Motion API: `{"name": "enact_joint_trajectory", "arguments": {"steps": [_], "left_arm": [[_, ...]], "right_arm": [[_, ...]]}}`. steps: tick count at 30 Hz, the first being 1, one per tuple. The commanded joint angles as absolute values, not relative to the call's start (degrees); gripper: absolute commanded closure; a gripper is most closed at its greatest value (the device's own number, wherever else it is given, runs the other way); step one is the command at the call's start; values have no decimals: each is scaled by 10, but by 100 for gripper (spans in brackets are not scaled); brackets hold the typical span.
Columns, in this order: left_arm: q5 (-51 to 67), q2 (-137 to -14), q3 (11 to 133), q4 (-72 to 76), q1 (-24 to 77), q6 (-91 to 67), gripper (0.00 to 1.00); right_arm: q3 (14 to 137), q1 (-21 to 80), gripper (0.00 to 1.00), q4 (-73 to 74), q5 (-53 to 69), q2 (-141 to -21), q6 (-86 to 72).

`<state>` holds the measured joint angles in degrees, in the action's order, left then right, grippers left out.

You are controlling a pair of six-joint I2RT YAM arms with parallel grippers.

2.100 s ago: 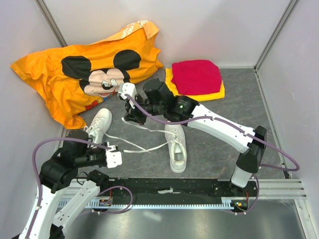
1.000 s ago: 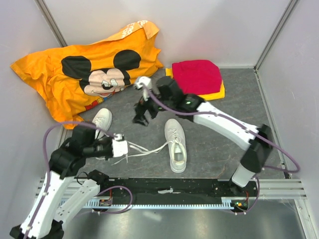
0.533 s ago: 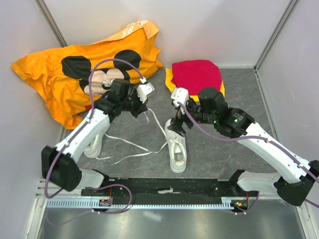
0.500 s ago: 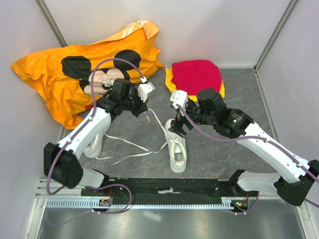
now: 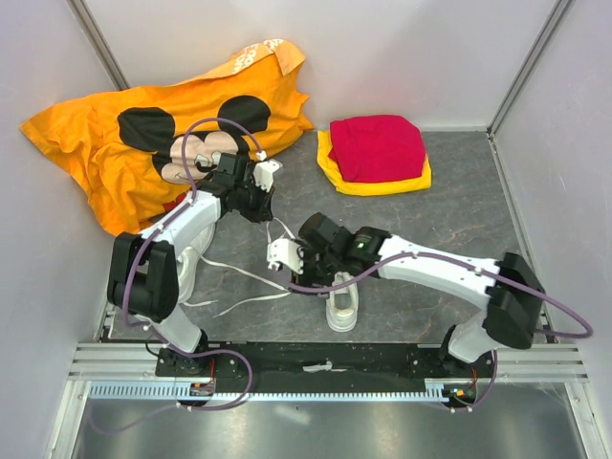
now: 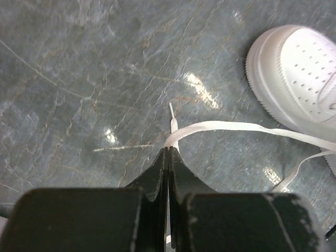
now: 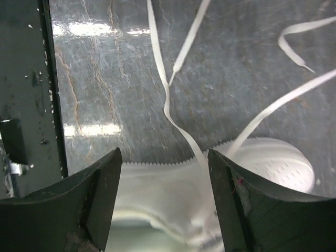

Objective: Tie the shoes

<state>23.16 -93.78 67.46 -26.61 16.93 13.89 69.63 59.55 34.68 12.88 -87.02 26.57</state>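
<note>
Two white shoes lie on the grey floor. The right shoe [image 5: 343, 304] is half hidden under my right arm, and the left shoe [image 5: 185, 271] is behind my left arm. My left gripper [image 5: 265, 208] is shut on a flat white lace [image 6: 226, 126] close to its tip, low over the floor; the lace trails right past a shoe [image 6: 302, 73]. My right gripper [image 7: 163, 153] hangs open just above the right shoe [image 7: 173, 202], one finger on each side and nothing pinched. A second lace [image 7: 164, 100] runs down between its fingers onto the shoe.
An orange cartoon-mouse shirt [image 5: 134, 143] lies at the back left. Folded red and yellow cloths [image 5: 378, 153] sit at the back right. Loose laces [image 5: 239, 292] cross the floor between the shoes. A black rail [image 5: 316, 359] lines the near edge.
My right arm has swung back and left, down over the right shoe, its jaws wider than before. My left gripper stays shut on the lace and has shifted a long way.
</note>
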Motion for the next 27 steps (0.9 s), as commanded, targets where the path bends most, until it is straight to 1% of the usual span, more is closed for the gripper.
{"name": "enact_joint_trajectory", "arguments": {"steps": [1,5,12,17,27], "left_arm": [[268,-957,665,-259,162,120,98],[285,-967,663,-259,162,117,98],[293,-979,658,-256,161,111,98],[295,-981,661,-256,161,112,98],[297,-984,662,-254,161,113,98]], "right_arm": [[693,626,27,278,101,-924,264],[714,635,29,256,97,-989,251],[754,636,34,241,82,-1060,235],[748,636,39,239,79,-1082,230],[718,636,42,221,43,-1095,236]]}}
